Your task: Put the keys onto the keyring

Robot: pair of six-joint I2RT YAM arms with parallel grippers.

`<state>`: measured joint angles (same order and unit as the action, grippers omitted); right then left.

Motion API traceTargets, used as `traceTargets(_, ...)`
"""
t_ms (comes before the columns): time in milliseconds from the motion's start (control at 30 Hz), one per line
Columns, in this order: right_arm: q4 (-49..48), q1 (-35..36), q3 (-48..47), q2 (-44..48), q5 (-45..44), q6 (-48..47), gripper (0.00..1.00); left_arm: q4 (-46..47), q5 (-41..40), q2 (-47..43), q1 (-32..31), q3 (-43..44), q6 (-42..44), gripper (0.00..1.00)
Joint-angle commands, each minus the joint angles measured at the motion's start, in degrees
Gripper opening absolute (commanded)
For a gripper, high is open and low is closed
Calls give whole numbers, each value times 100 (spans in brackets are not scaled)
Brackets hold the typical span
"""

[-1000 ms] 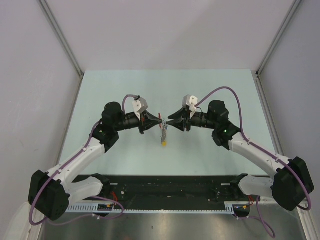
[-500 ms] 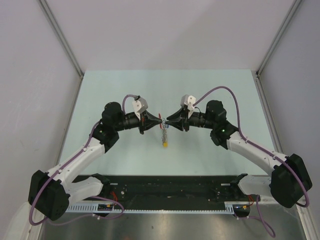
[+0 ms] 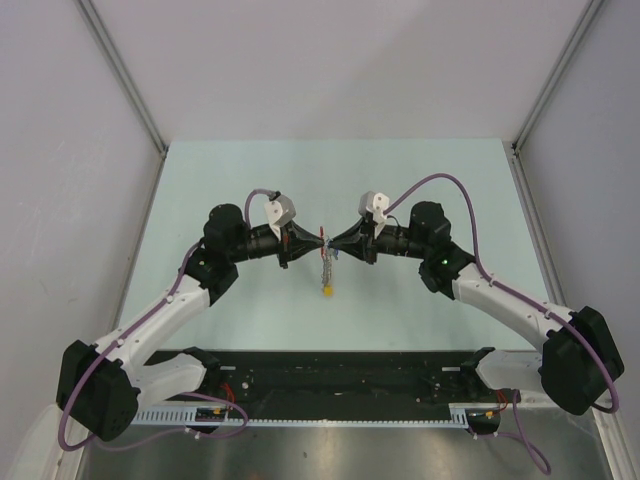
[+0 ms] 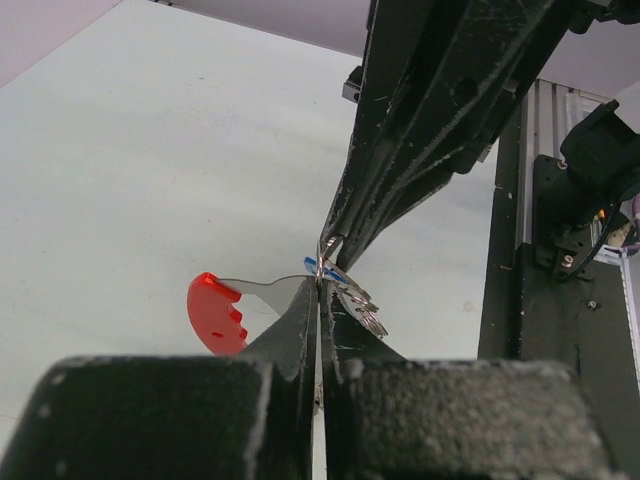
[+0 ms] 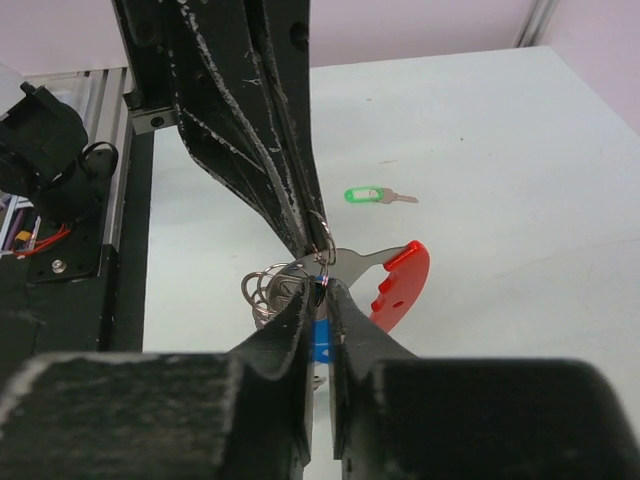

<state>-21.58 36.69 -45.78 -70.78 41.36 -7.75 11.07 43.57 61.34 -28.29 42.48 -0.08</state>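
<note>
We count one keyring (image 4: pixel 355 303), clamped in left gripper (image 4: pixel 320 290) — one blue key (image 5: pixel 320 343), hanging on the keyring, with right gripper (image 5: pixel 320 290) closing on the ring, now nearer; one green key (image 5: pixel 365 195), loose.

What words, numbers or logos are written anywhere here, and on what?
None can be read.
The red piece on the keyring, the green key and the blue key show no lettering.
Any marking on the arms or the rail at their bases is too small to read.
</note>
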Motion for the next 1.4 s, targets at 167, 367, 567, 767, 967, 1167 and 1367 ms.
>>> traceTargets(167, -83, 40, -221, 21, -15, -279, 0, 334, -86, -131, 34, 41, -115, 2)
traceTargets(367, 163, 84, -221, 91, 30, -622, 0, -350, 46, -9, 61, 374, 314, 22)
traceTargets(567, 374, 102, -221, 126, 108, -965, 0, -939, 379, 106, 193, 647, 701, 32)
traceTargets(767, 550, 137, -221, 144, 319, -1282, 0, -1756, 739, 334, 281, 920, 1193, 42)
traceTargets(967, 699, 198, -221, 161, 469, -1537, 0, -2635, 1178, 545, 289, 1184, 2090, 43)
traceTargets(1167, 691, 225, -212, 144, 504, -1598, 0, -2838, 1540, 633, 289, 1236, 2284, 39)
traceTargets(1367, 673, 269, -221, 126, 513, -1624, 0, -2795, 1751, 818, 272, 1272, 2117, 31)
